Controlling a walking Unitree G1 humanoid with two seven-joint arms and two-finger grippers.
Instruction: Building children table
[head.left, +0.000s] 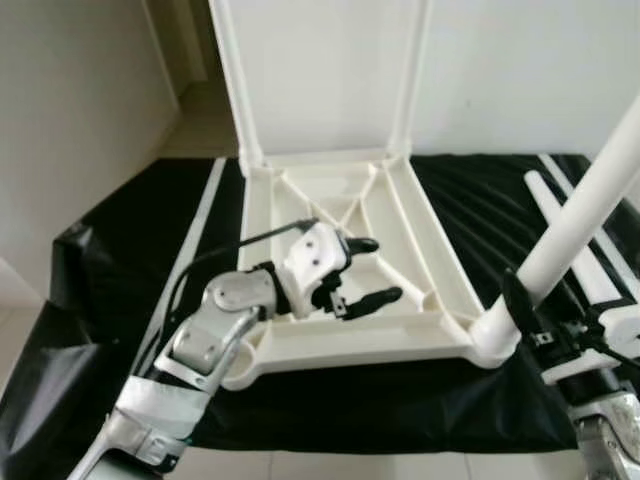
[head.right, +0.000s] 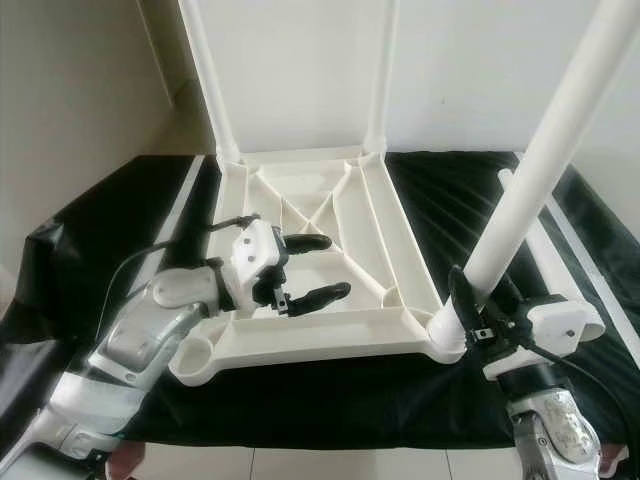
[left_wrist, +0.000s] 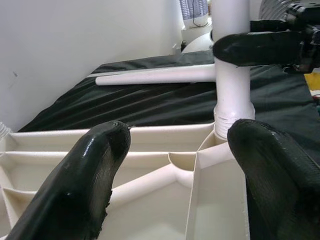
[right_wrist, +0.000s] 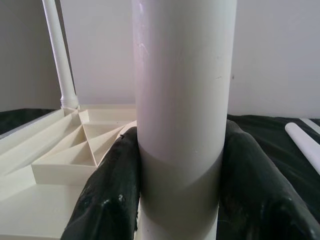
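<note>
The white plastic table top (head.left: 350, 350) lies upside down on a black cloth (head.left: 120, 260). Two white legs (head.left: 232, 70) (head.left: 412, 80) stand in its far corners. A third leg (head.right: 545, 150) stands upright in the near right corner socket, and my right gripper (head.right: 470, 300) is shut on it just above the socket; the fingers (right_wrist: 110, 200) press both sides of the leg (right_wrist: 182, 75). My left gripper (head.left: 385, 268) hovers open over the ribbed underside near the front left, holding nothing. The near left socket (head.right: 195, 360) has no leg in it.
A loose white leg (left_wrist: 155, 76) lies on the cloth to the right of the table top. White walls stand close behind and to the left. The cloth's front edge (head.left: 380, 440) drops to a tiled floor.
</note>
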